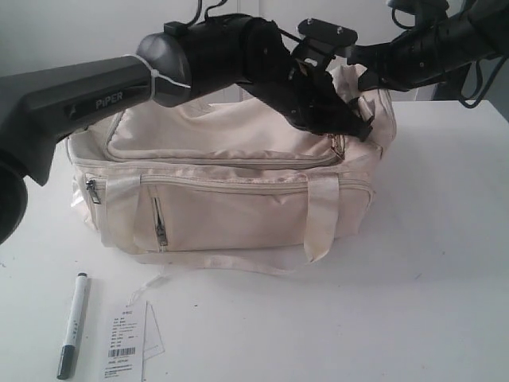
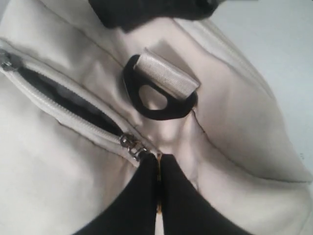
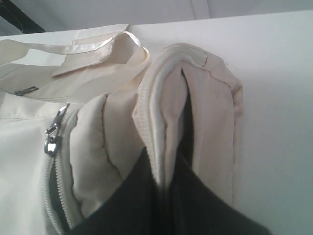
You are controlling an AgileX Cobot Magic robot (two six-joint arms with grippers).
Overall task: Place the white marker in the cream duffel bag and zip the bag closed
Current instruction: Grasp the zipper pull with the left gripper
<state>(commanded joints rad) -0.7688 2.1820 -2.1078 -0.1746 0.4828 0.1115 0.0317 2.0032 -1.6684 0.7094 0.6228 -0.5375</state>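
White marker [image 1: 73,325] is outside the bag, flat on the table [image 1: 429,286] at 7 o'clock from the cream duffel bag [image 1: 238,207], dark cap at its 6 o'clock end, paper tag [image 1: 126,338] just beside it at 3 o'clock. Left gripper [image 2: 159,164] sits at the bag's 2 o'clock top corner, fingers pressed together on the zipper pull [image 2: 133,145]; the main zip is partly open there, black lining showing, dark strap ring [image 2: 159,98] near. Right gripper [image 3: 168,178] is at the same end, pinching a fold of the cream end fabric.
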